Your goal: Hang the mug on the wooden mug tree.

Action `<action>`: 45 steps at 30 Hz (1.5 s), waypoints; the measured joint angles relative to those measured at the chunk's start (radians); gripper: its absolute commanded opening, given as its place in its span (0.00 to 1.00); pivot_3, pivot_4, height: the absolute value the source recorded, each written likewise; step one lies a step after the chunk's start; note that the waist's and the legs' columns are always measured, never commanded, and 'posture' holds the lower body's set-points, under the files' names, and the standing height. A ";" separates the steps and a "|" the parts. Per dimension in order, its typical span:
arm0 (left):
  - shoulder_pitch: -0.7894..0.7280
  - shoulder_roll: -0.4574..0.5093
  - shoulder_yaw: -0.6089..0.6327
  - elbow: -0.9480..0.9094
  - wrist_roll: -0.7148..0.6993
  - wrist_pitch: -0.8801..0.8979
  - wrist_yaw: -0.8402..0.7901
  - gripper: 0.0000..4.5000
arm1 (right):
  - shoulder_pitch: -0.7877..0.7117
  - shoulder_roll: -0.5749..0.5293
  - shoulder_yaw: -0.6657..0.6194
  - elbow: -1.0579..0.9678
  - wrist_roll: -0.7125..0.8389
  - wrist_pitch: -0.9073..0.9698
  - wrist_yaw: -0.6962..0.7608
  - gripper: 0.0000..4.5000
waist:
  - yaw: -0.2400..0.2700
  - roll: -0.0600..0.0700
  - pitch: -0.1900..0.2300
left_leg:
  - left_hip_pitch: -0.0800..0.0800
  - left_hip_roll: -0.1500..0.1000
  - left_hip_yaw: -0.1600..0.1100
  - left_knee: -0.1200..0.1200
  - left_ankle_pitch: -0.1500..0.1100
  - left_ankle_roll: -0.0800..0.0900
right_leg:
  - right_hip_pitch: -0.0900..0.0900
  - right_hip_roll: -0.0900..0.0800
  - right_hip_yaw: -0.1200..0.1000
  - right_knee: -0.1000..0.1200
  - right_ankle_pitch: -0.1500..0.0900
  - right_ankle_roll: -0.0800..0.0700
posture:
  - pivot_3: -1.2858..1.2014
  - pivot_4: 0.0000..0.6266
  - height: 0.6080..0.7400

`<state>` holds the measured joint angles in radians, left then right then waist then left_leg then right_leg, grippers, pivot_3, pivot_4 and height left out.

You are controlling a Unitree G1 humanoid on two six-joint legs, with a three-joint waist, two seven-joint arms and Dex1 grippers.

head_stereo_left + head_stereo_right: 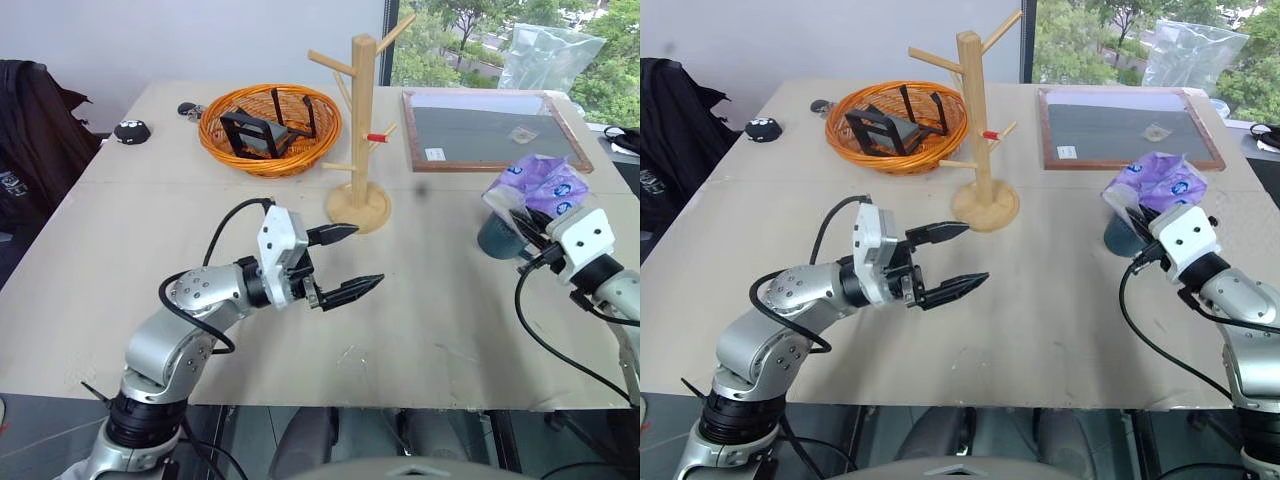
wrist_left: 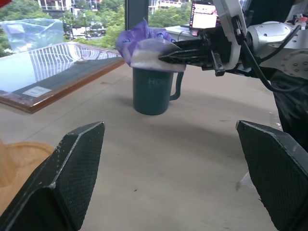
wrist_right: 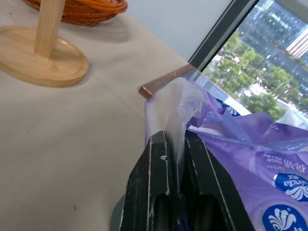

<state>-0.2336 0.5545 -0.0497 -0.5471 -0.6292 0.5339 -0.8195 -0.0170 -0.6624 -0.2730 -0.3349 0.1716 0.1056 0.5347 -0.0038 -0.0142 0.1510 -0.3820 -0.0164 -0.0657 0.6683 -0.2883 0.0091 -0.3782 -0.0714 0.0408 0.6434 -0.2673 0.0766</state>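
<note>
**A:** Item one, the table (image 1: 300,330). What is recorded on it, largest first?

**B:** A framed board (image 1: 490,130) is noted at the far right. An orange wicker basket (image 1: 270,128) is noted at the far left-centre. The wooden mug tree (image 1: 362,135) is entered as upright on its round base, near the basket's right side, its long axis vertical and its pegs angled upward. No peg is occupied.

**A:** And the mug?

**B:** The mug (image 2: 153,91) is listed at the right of the table, well apart from the tree. It is stood upright, mouth up, long axis vertical. Its loop handle is turned toward the robot's right arm, as judged from the left wrist view. Its mouth is covered by a purple-white tissue pack (image 1: 537,185) resting on top.

**A:** Tools?

**B:** The left gripper (image 1: 350,260) is held above the table in front of the tree, fingers spread wide, nothing between them. The right gripper (image 2: 166,54) is pinched tight on the clear wrapper edge of the tissue pack, not on the mug.

**A:** Progress?

**B:** The task is judged to be at an early stage. The pack is gripped but not yet removed. The mug remains to be uncovered, grasped, carried and hung. Whether the pack sits partly inside the mug cannot be confirmed.
</note>
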 measured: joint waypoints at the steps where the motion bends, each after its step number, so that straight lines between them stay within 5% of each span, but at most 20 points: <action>1: -0.003 0.000 -0.003 0.004 -0.001 -0.001 -0.012 1.00 | 0.022 -0.001 -0.044 -0.019 0.002 0.001 -0.005 0.02 | 0.002 0.000 0.000 | 0.000 0.000 0.000 0.000 0.000 0.000 | 0.000 0.000 0.000 0.000 0.000 0.000 | 0.52 0.24 1.00; 7: -0.062 0.005 -0.073 0.053 0.019 -0.023 -0.098 1.00 | 0.238 0.022 -0.289 -0.126 0.008 0.035 -0.024 0.02 | 0.015 0.000 0.000 | 0.000 -0.001 0.001 0.000 0.000 0.000 | 0.001 0.001 0.000 0.000 0.000 0.000 | 0.52 0.24 1.00; 13: -0.145 0.008 -0.167 0.164 0.079 -0.082 -0.241 1.00 | 0.537 0.230 -0.410 -0.209 -0.034 0.063 -0.090 0.02 | 0.009 0.002 -0.001 | 0.003 -0.001 0.002 -0.001 -0.003 0.005 | 0.002 0.001 0.001 0.000 0.000 0.000 | 0.52 0.24 1.00; 16: -0.155 0.009 -0.196 0.206 0.110 -0.112 -0.281 1.00 | 0.603 0.269 -0.394 -0.205 -0.072 0.063 -0.110 0.21 | -0.013 0.003 -0.002 | 0.004 -0.001 0.004 0.000 -0.003 0.005 | 0.002 0.001 0.004 0.001 0.000 0.000 | 0.52 0.24 1.00; 23: -0.156 0.019 -0.194 0.257 0.147 -0.156 -0.320 1.00 | 0.598 0.308 -0.372 -0.249 0.012 0.090 -0.111 0.91 | -0.010 0.003 -0.001 | 0.003 0.001 0.003 -0.001 -0.003 0.005 | 0.002 0.001 0.003 0.000 0.000 0.000 | 0.52 0.24 1.00; 28: -0.161 0.002 -0.184 0.262 0.154 -0.157 -0.304 1.00 | 0.527 0.291 -0.339 -0.350 0.101 0.179 -0.122 0.91 | -0.008 0.002 -0.001 | 0.002 0.001 0.001 0.000 -0.003 0.005 | 0.002 0.001 0.002 0.000 0.000 0.000 | 0.52 0.24 1.00; 32: -0.163 -0.048 -0.188 0.246 0.166 -0.132 -0.223 1.00 | 0.321 0.303 -0.197 -0.341 0.073 0.339 -0.240 0.91 | -0.012 0.002 -0.002 | 0.003 0.000 0.001 0.000 -0.003 0.005 | 0.001 0.001 0.002 0.001 0.000 0.000 | 0.52 0.24 1.00; 36: -0.164 -0.065 -0.184 0.238 0.218 -0.083 -0.097 1.00 | 0.150 0.337 -0.116 -0.224 0.054 0.429 -0.330 0.91 | -0.005 0.002 -0.001 | 0.001 -0.002 0.000 0.000 0.000 0.000 | 0.000 0.001 0.000 0.001 0.000 0.000 | 0.52 0.24 1.00; 45: -0.155 -0.083 -0.157 0.138 0.272 -0.013 0.074 1.00 | 0.015 0.366 -0.099 -0.046 0.005 0.459 -0.443 0.91 | -0.009 0.002 -0.001 | 0.000 -0.003 0.000 -0.001 0.000 0.000 | -0.001 0.000 0.001 0.002 0.000 0.000 | 0.52 0.24 1.00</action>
<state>-0.3891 0.4714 -0.2067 -0.4087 -0.3575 0.5206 -0.7452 -0.0018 -0.2968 -0.3720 -0.3812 0.1762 0.5646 0.0915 -0.0128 -0.0124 0.1497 -0.3816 -0.0193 -0.0652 0.6676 -0.2881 0.0090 -0.3793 -0.0711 0.0421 0.6449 -0.2674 0.0766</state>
